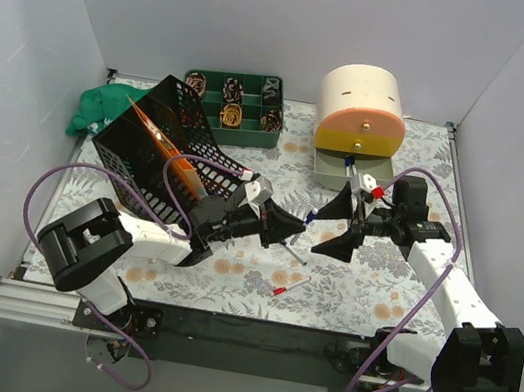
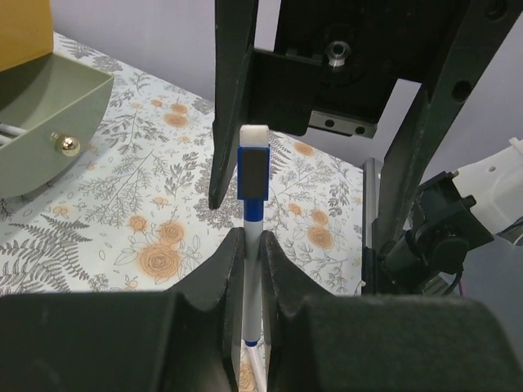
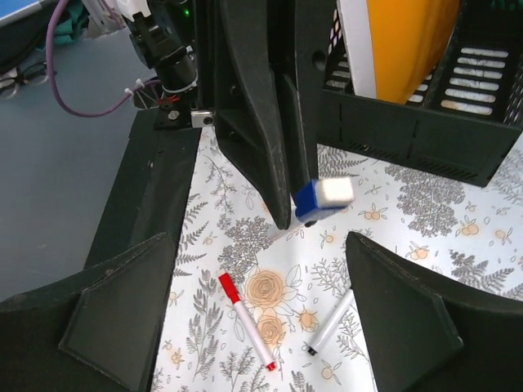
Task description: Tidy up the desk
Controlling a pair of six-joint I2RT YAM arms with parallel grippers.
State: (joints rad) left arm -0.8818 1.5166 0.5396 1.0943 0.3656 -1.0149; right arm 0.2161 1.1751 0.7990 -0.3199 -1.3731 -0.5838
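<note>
1. The left hand (image 2: 252, 245) is clenched on the white barrel of a blue-capped marker (image 2: 254, 175) and holds it above the counter (image 1: 368, 286).
2. The right hand (image 1: 338, 227) is spread wide and grasps nothing. In the top view it faces the left hand head-on at mid-frame.
3. Key relation: the marker's long axis is roughly upright, with the cap end at the top. In the left wrist view the cap sits in the gap between the right hand's fingers (image 2: 229, 106), close beside one of them. Whether they touch cannot be told.
4. Judgement: this looks like a hand-over, and the right hand is the nearer one to the cap.
5. The floral counter fills the middle of the top view under both arms.
6. A red marker (image 3: 245, 320) and a second pen (image 3: 331, 322) lie loose just below the hands.
7. The room is tight. A black mesh rack (image 1: 148, 151) stands at upper left and an open drawer (image 1: 338, 169) above centre.
</note>
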